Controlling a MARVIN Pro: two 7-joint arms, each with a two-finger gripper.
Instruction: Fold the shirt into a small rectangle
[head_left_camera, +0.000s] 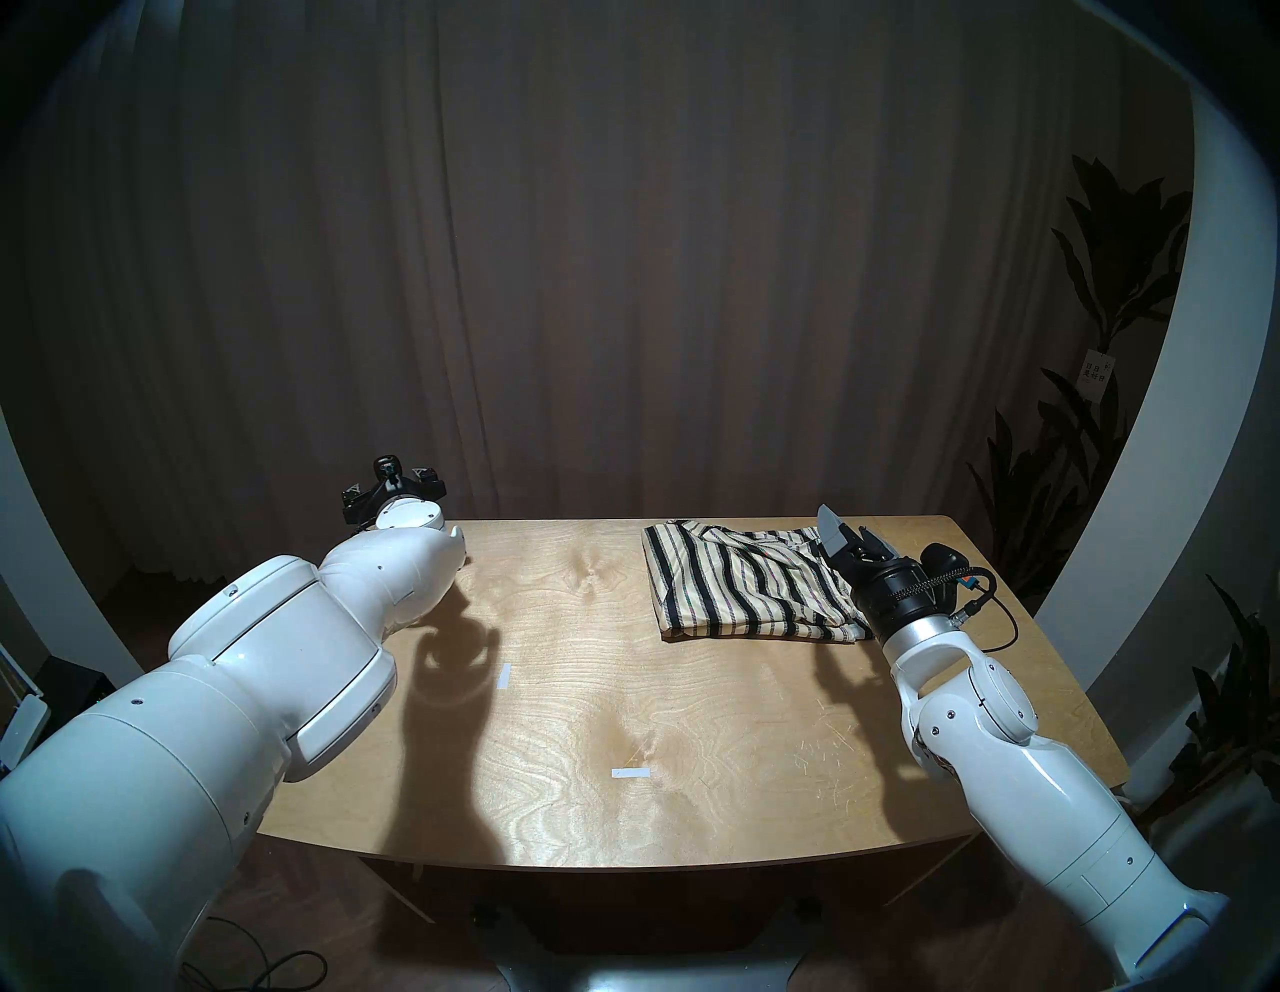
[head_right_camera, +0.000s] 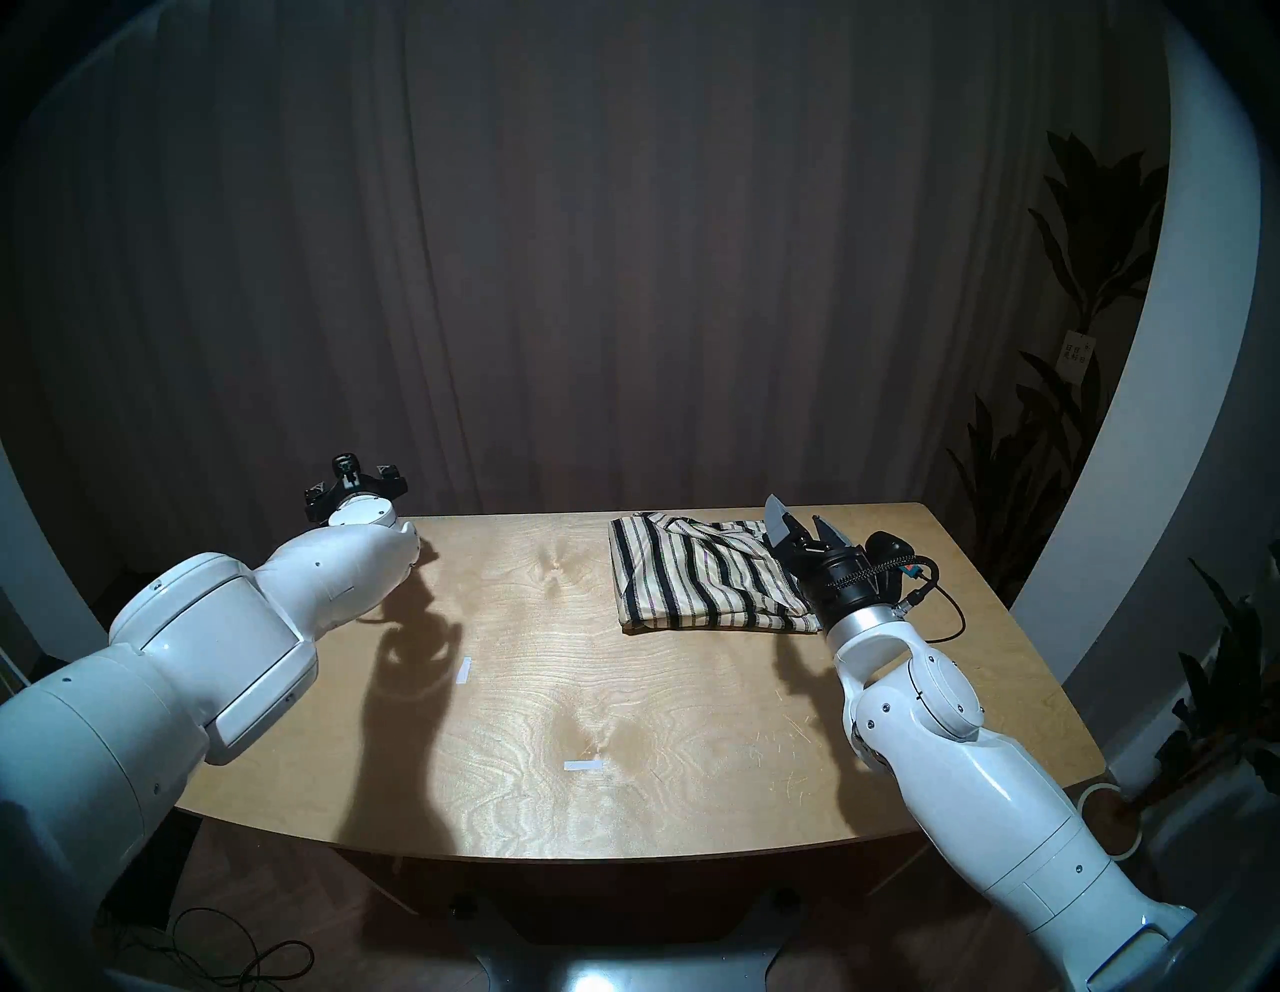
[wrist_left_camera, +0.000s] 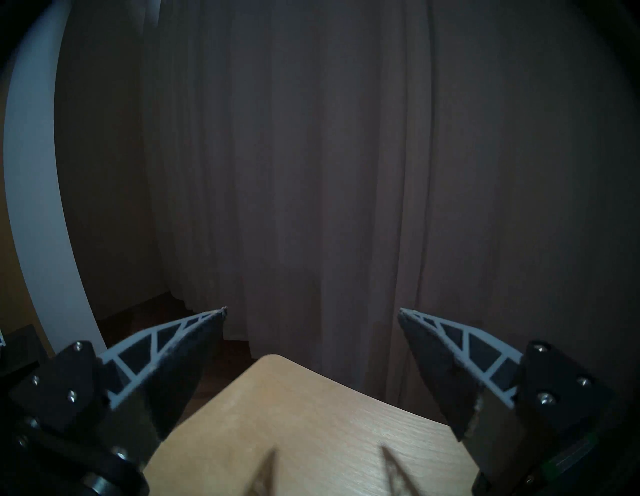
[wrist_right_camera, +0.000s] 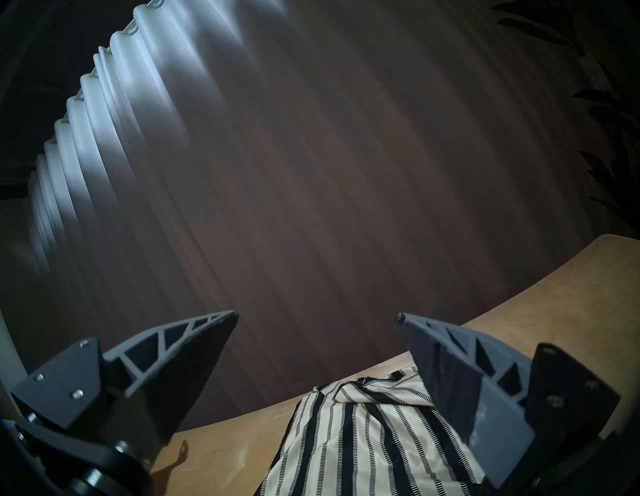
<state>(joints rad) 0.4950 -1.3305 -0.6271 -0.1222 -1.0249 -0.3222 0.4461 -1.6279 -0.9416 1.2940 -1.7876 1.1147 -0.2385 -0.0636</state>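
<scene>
The shirt (head_left_camera: 748, 585) (head_right_camera: 699, 582), cream with bold black stripes, lies folded into a rough rectangle at the far right of the wooden table (head_left_camera: 623, 706). Its top layer is wrinkled toward the back. My right gripper (head_left_camera: 848, 530) (head_right_camera: 802, 518) hangs well above the shirt's right edge, open, tilted up toward the curtain. In the right wrist view the shirt (wrist_right_camera: 360, 446) lies below the spread fingers of the right gripper (wrist_right_camera: 317, 316), with nothing between them. My left gripper (wrist_left_camera: 311, 310) is open and empty over the table's far left corner (wrist_left_camera: 277, 381).
Two white tape marks (head_left_camera: 503, 677) (head_left_camera: 630, 772) lie on the bare wood. A dark curtain (head_left_camera: 623, 277) hangs close behind the table's back edge. A leafy plant (head_left_camera: 1108, 332) stands to the right of the table. Cables lie on the floor at the left.
</scene>
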